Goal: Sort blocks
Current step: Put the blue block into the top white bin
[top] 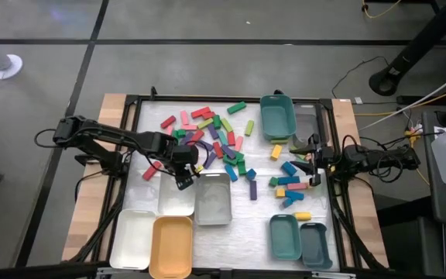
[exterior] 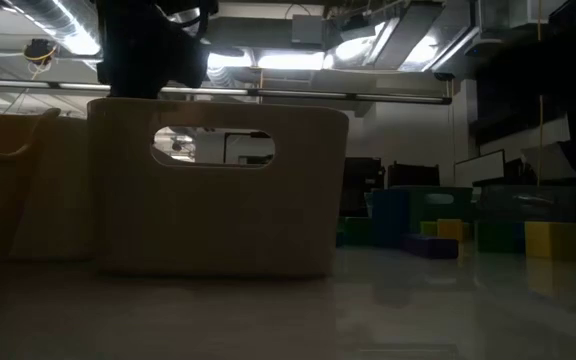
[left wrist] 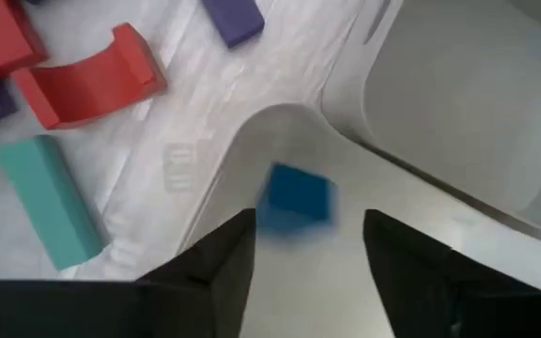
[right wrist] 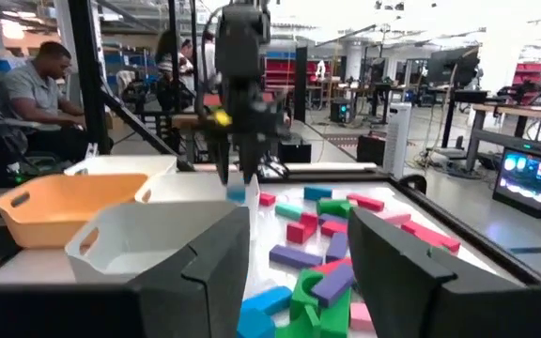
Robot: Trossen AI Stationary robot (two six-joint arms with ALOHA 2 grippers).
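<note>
My left gripper (top: 183, 180) points down over the far end of a white tray (top: 175, 198), open. A small blue block (left wrist: 295, 197) shows blurred just beyond its fingertips (left wrist: 308, 221), inside the tray's rounded corner (left wrist: 270, 122) and clear of both fingers. The right wrist view shows this block (right wrist: 237, 194) just under the left gripper (right wrist: 238, 174). Loose blocks (top: 215, 136) in many colours lie spread over the table's far middle. My right gripper (top: 310, 159) waits at the right edge, open, with nothing between its fingers (right wrist: 299, 225).
A grey tray (top: 213, 200) stands right of the white one. A second white tray (top: 134, 236) and an orange tray (top: 171, 244) sit near left. A teal tray (top: 277, 116) stands far right; teal and grey trays (top: 285, 236) near right. More blocks (top: 289, 182) lie by my right gripper.
</note>
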